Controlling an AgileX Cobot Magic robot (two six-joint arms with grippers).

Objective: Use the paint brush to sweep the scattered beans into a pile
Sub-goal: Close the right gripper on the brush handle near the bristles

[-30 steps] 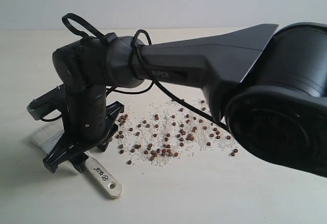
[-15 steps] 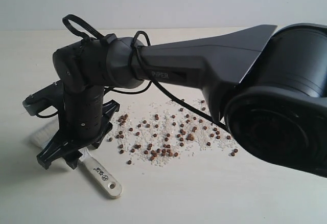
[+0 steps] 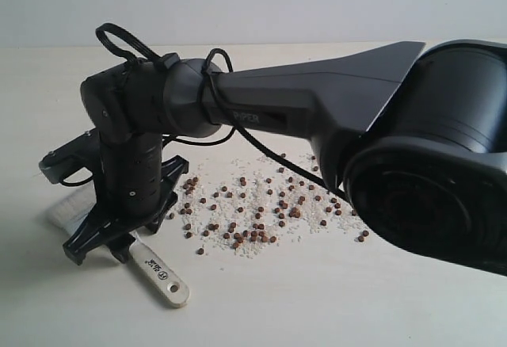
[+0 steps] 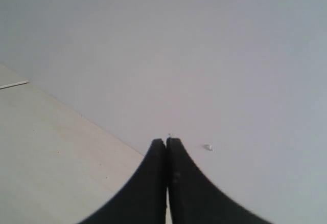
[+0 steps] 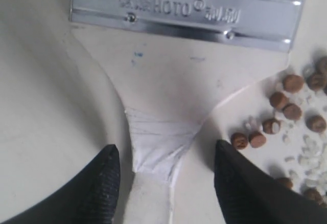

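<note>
Beans [image 3: 261, 214] lie scattered with white grains [image 5: 306, 155] on the table [image 3: 333, 307], just beside the paint brush [image 5: 168, 75], which lies flat. My right claw [image 5: 167, 152] hangs over the brush's wooden handle, jaws spread to either side of its narrow neck, seemingly not touching it. My left claw [image 4: 166, 144] is pressed together on nothing, pointing at the wall [image 4: 204, 55].

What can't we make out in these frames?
- Exterior view: right tool hides the middle of the wide, flat, wooden-handled paint brush; its pale bristles barely show.
- Right wrist view: bristles and handle end cut off by frame edges.
- Exterior view: black arm overlaps the small reddish-brown beans; white grains too small to count.
- Left wrist view: shut left tool faces the wall; no brush, no beans.
</note>
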